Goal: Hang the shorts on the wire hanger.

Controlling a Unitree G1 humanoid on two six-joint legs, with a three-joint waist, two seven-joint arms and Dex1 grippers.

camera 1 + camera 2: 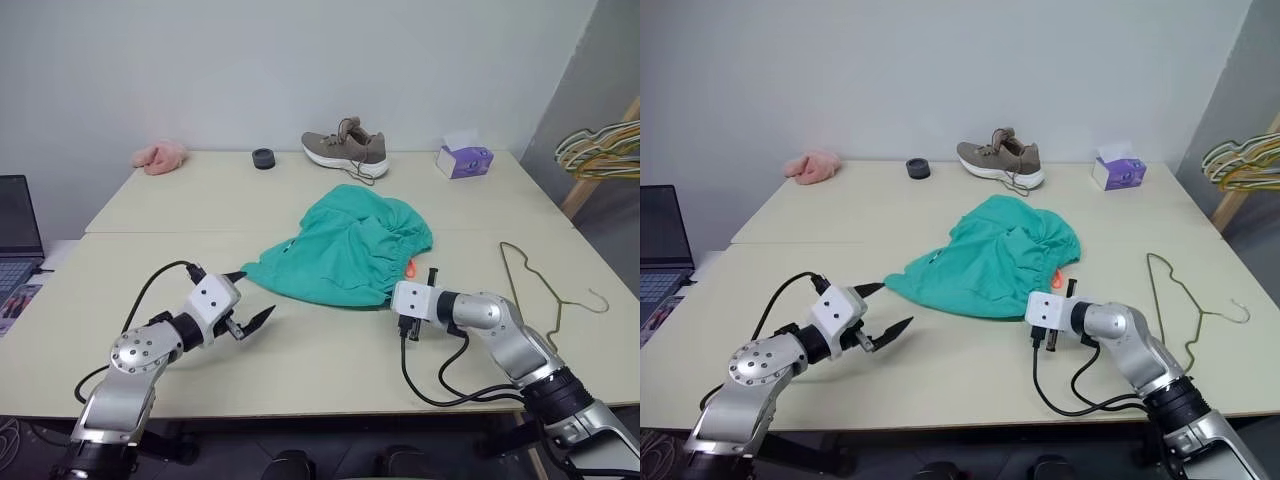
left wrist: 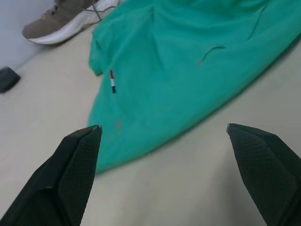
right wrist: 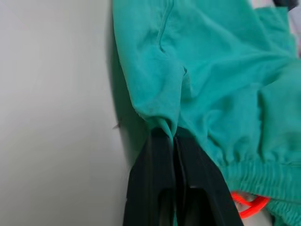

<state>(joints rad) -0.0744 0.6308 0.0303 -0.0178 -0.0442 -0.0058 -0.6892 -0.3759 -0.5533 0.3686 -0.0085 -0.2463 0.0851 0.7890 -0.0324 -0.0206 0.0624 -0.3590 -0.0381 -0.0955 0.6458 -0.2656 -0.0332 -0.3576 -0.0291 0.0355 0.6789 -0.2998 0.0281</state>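
Observation:
The teal-green shorts lie crumpled in the middle of the table, with an orange-red loop at the gathered waistband. My right gripper is shut on a fold of the shorts' near edge, next to the waistband. My left gripper stands open just above the table, a little short of the shorts' left corner, with nothing between its fingers. The thin wire hanger lies flat on the table to the right of the shorts, beyond my right arm.
Along the far edge of the table lie a brown shoe, a purple tissue box, a small black round thing and a pink cloth. A bunch of hangers hangs at the right. A laptop is at the left.

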